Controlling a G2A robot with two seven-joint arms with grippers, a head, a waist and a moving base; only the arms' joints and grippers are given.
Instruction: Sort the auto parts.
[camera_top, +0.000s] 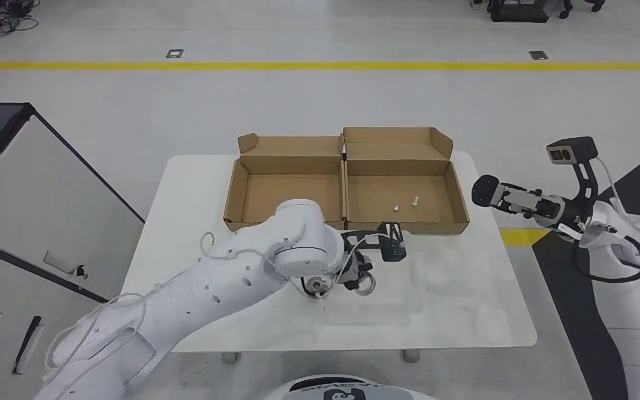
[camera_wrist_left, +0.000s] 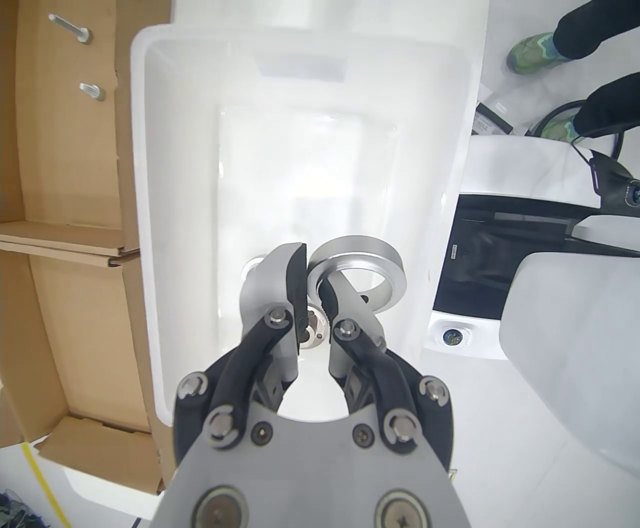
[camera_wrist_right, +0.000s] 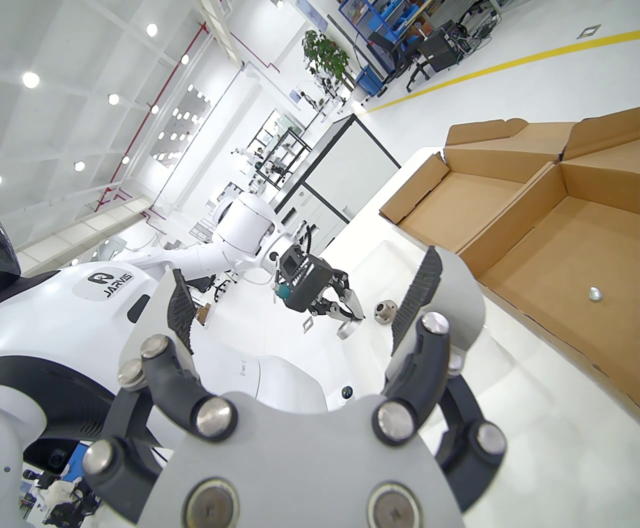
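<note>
My left gripper (camera_wrist_left: 312, 272) is shut on the wall of a silver metal ring (camera_wrist_left: 370, 250), one finger inside the ring and one outside. It hangs over a white plastic bin (camera_wrist_left: 145, 150) near the table's middle (camera_top: 395, 243). Under the fingers a flanged metal hub (camera_wrist_left: 315, 330) lies in the bin. The same ring (camera_wrist_right: 348, 328) and hub (camera_wrist_right: 386, 311) appear far off in the right wrist view. My right gripper (camera_wrist_right: 300, 305) is open and holds nothing, out past the table's right edge (camera_top: 482, 190).
Two open cardboard boxes (camera_top: 285, 195) (camera_top: 455, 200) stand side by side at the back of the table. The right one holds two small bolts (camera_top: 397, 203) (camera_top: 413, 198), which the left wrist view shows too (camera_wrist_left: 75, 30) (camera_wrist_left: 92, 91). The white table's front right part (camera_top: 470, 300) is bare.
</note>
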